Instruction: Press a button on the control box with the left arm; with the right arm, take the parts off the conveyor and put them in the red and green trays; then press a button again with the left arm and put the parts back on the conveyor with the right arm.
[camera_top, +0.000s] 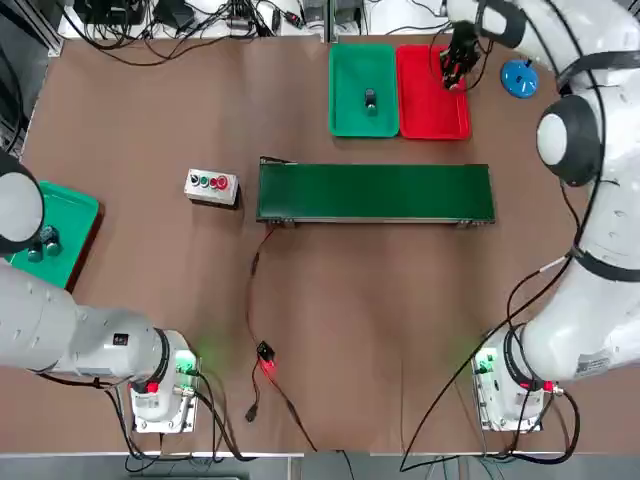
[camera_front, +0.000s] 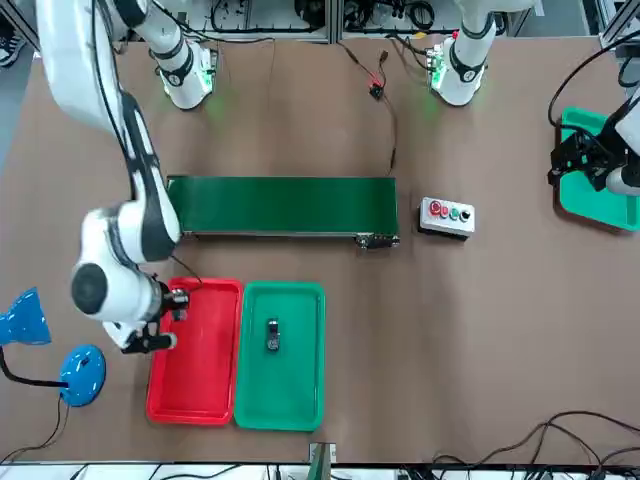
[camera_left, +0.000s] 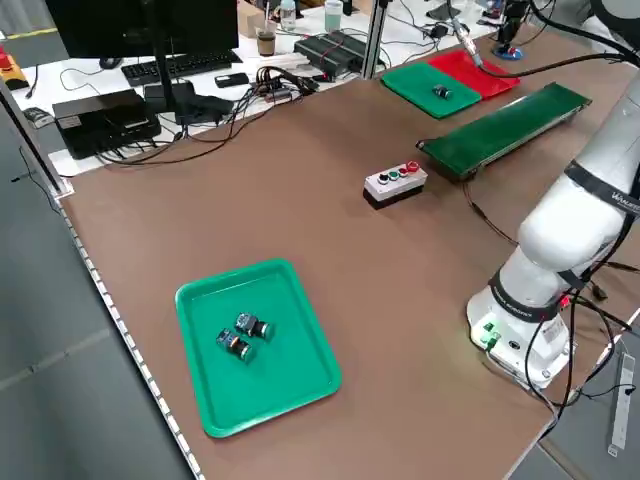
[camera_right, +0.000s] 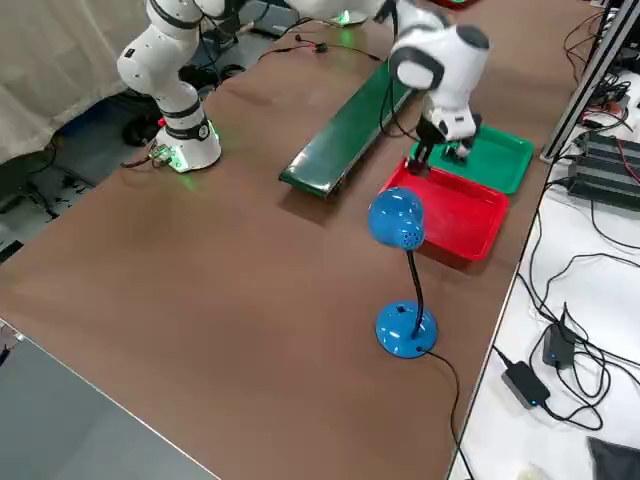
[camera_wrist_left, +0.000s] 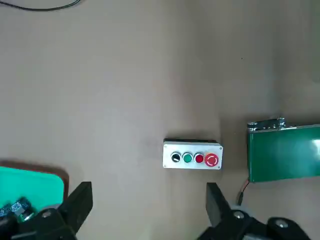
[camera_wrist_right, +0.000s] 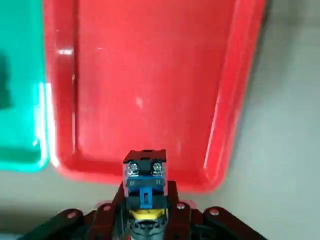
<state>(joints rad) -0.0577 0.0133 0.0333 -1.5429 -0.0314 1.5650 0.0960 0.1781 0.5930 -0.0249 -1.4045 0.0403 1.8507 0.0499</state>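
Note:
My right gripper (camera_top: 455, 68) hangs over the red tray (camera_top: 432, 118), shut on a small part (camera_wrist_right: 145, 172) with a blue and yellow body. The red tray (camera_wrist_right: 150, 75) below it holds nothing. In the green tray (camera_top: 345, 70) beside it lies one dark part (camera_top: 370, 98). The green conveyor (camera_top: 375, 192) carries no parts. The control box (camera_top: 211, 186) sits left of the belt, with black, green and red buttons (camera_wrist_left: 192, 158). My left gripper (camera_wrist_left: 147, 210) is open, high above the table near its left edge, well back from the box.
A second green tray (camera_left: 255, 345) with two small parts (camera_left: 240, 335) lies at the table's left edge under the left arm. A blue desk lamp (camera_right: 400, 230) stands just right of the red tray. A cable with a red-lit plug (camera_top: 266, 360) runs from the conveyor towards me.

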